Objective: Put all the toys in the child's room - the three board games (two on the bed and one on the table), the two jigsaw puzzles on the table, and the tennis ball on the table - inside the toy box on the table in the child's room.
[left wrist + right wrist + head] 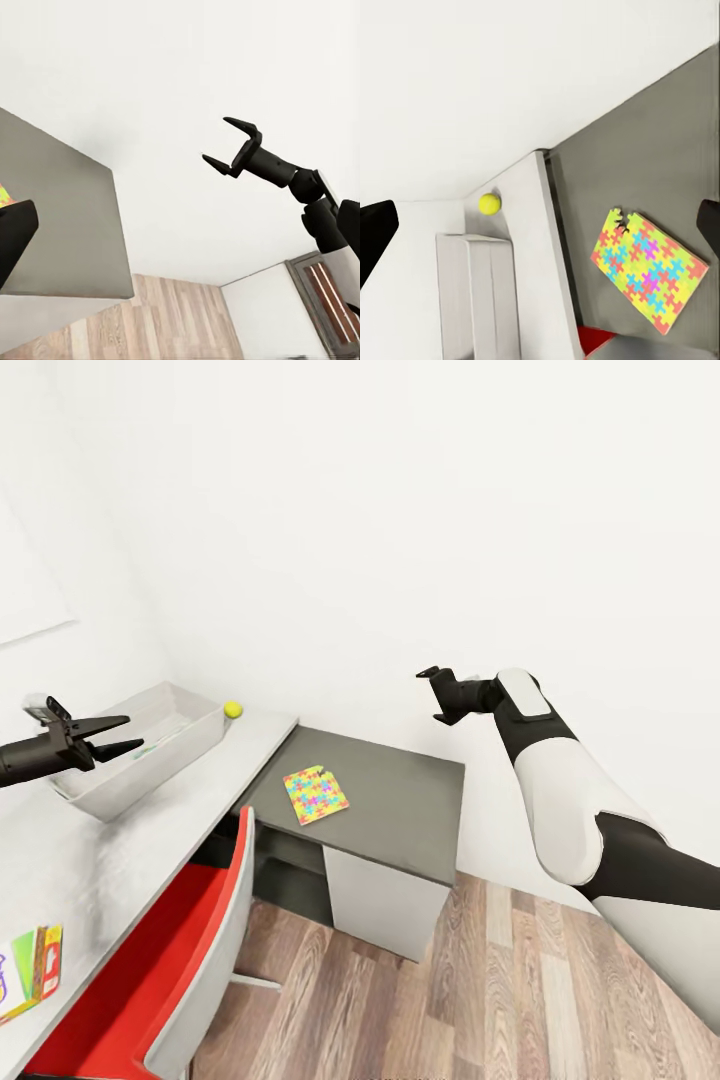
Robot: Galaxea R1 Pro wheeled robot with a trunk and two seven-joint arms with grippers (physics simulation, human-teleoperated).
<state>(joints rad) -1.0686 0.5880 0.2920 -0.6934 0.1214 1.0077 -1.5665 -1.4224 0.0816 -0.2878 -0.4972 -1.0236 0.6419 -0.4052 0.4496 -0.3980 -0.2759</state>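
The thin multicoloured jigsaw puzzle board [316, 794] is seen flat on the lower dark-grey table section [400, 810], its long axis skewed to the front edge. It lies below and left of the raised right gripper [436, 694], judged the nearer; the left gripper [122, 735] is held over the shallow light-grey toy box [150, 765]. Both grippers are spread and hold nothing.

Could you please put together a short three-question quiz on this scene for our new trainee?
1. True or false: the tennis ball already lies inside the toy box.
2. Which surface holds the jigsaw puzzle? A) the light-grey top B) the dark-grey lower section C) the floor
3. Fill in: the left claw, hovering over the toy box, is ____ and holds nothing.

Key:
1. False; it rests on the desk beside the box's far end.
2. B.
3. Open. The right claw is raised near the wall, also open.
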